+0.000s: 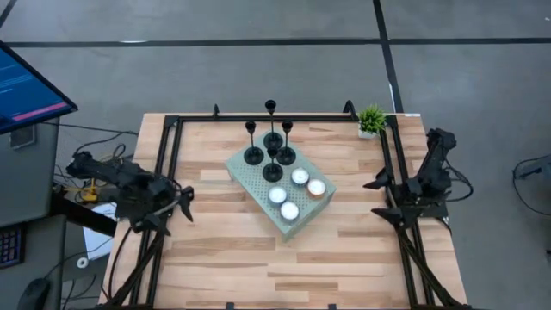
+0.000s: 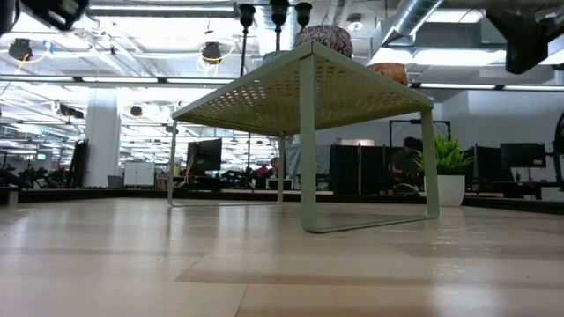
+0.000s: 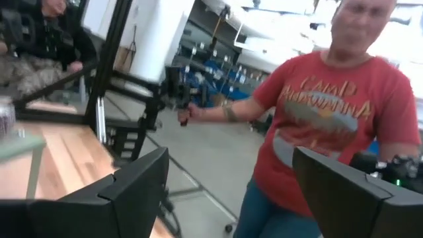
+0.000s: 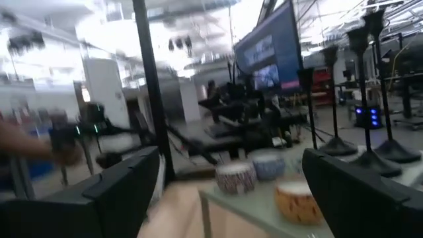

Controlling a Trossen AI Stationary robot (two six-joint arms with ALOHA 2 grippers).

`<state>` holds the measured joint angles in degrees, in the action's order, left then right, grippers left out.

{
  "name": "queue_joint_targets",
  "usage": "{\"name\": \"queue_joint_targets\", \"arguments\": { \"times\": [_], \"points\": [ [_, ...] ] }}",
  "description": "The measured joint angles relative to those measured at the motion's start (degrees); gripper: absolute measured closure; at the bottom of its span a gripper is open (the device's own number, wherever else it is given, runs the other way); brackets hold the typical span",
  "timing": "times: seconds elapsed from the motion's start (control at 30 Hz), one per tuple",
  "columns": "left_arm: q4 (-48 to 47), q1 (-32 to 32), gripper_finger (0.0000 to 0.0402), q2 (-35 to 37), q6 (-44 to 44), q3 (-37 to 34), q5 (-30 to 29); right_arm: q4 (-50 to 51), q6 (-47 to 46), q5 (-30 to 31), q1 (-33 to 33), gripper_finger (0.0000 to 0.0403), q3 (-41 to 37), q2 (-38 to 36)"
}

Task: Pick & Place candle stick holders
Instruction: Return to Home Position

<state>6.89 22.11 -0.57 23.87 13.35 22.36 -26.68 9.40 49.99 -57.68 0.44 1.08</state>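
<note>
Four matte black candle stick holders point(image 1: 272, 148) stand upright on their disc bases on the far-left end of a pale green perforated stand point(image 1: 251, 182) at the table's middle. They also show in the right wrist view point(image 4: 360, 99). In the low view only their upper parts show above the stand's top. My left gripper point(image 1: 179, 207) is open and empty over the table's left edge. My right gripper point(image 1: 379, 198) is open and empty over the right edge, facing the stand.
Several white candles in colourful patterned bowls sit on the stand's near-right end. A small green potted plant point(image 1: 372, 120) stands at the far right corner. A black frame point(image 1: 172, 155) runs along the table's edges. A person in a red shirt point(image 3: 330, 112) stands beyond the table.
</note>
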Motion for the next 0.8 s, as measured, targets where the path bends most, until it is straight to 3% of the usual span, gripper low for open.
{"name": "queue_joint_targets", "arguments": {
  "times": [0.3,0.63,0.8],
  "points": [
    [5.46,0.00,0.0079,0.56,-0.82,-9.03,0.64,11.61,-2.25,-0.18,2.03,0.0042,-0.04,0.02],
    [8.21,0.00,0.0079,0.46,-2.97,-13.05,13.10,14.71,-7.97,-0.19,2.35,0.0042,-0.04,0.02],
    [7.81,0.00,0.0079,-0.87,-2.39,-13.03,14.72,14.69,-7.97,-0.19,2.33,0.0042,-0.06,0.02]
  ]
}}
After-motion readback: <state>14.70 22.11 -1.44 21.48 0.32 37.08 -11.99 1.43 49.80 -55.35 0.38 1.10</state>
